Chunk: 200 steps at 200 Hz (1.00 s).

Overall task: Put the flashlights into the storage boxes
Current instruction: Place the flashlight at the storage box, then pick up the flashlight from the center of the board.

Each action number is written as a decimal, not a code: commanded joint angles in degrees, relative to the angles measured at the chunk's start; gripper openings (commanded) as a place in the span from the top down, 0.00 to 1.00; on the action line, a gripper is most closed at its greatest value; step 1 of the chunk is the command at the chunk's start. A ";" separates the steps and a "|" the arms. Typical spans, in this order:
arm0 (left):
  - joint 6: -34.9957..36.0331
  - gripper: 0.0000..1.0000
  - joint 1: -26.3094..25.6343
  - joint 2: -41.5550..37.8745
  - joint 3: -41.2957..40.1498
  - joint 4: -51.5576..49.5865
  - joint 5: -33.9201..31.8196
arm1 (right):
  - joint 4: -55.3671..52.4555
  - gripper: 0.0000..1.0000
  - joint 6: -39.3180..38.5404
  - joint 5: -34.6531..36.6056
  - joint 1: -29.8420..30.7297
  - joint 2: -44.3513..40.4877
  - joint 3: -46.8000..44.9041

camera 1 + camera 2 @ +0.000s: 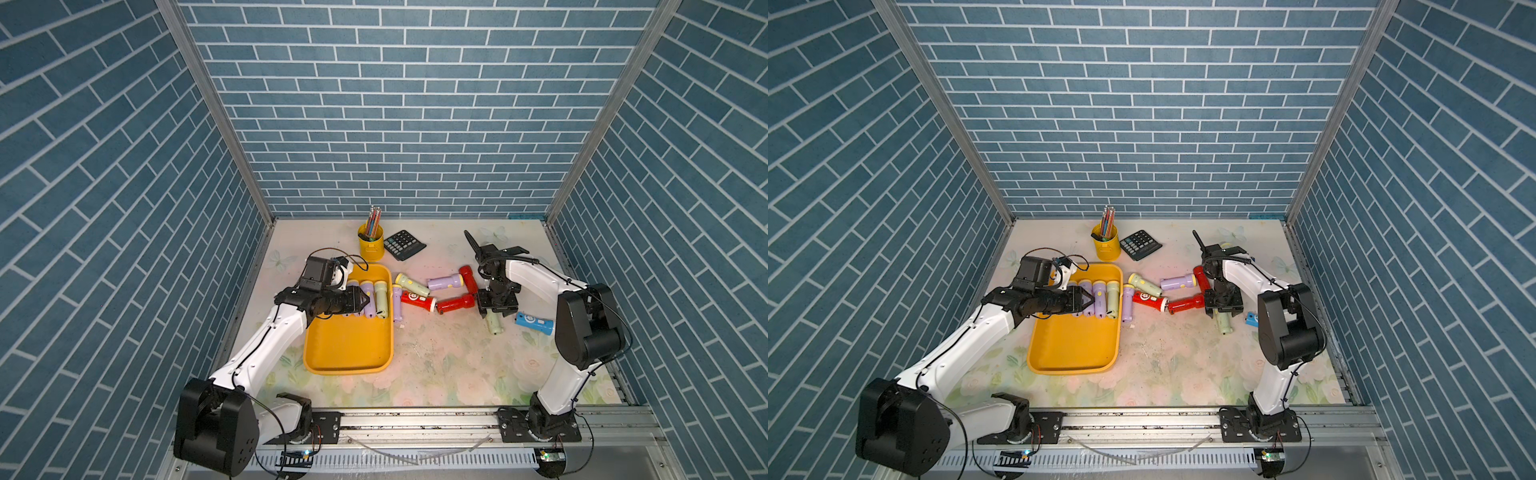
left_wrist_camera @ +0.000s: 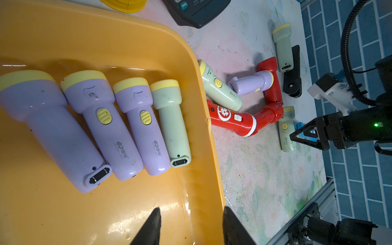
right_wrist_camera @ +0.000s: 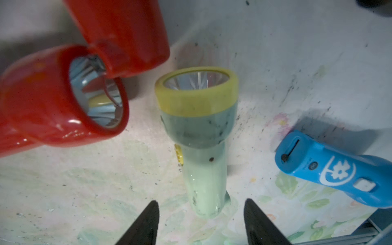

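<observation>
Looking down in both top views: orange tray [image 1: 349, 368] sat on the bench [image 1: 436, 365], with loose flashlights [image 1: 444, 283] to its right.

Left wrist: four more lay rowed inside the tray. Left tool [image 2: 191, 214] stood apart and empty above the tray floor.

Right wrist: right tool [image 3: 201, 206] stood apart, astride the pale green flashlight [image 3: 201, 169] on the bench, not touching it.

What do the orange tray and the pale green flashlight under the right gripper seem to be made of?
The tray looks like smooth moulded plastic, fairly glossy: soft highlights lie on its floor. The pale green flashlight looks like hard plastic with a satin sheen on its handle; its lens is clear, plastic or glass I cannot tell.
</observation>
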 commanded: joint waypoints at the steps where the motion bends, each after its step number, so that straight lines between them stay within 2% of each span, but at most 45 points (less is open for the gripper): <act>1: -0.01 0.52 -0.27 0.46 -0.25 -0.40 -0.65 | -0.65 0.36 -2.24 -1.03 -0.64 1.80 -1.77; 101: -0.29 0.52 -0.44 0.73 -0.47 -0.76 -0.98 | 1.09 0.47 -3.65 -3.12 -0.98 4.34 -5.70; 135: -0.43 0.52 -0.53 0.82 -0.21 -0.75 -0.87 | 1.08 0.59 -3.82 -2.26 -0.98 3.40 -6.31; 156: -0.72 0.52 -0.87 0.53 0.14 -0.78 -0.68 | 1.96 0.64 -4.16 -2.50 -0.98 -0.09 -7.50; 200: -2.22 0.52 -3.96 -0.31 -0.11 6.38 4.86 | 8.85 0.74 -6.00 -13.84 -0.67 -12.82 -11.76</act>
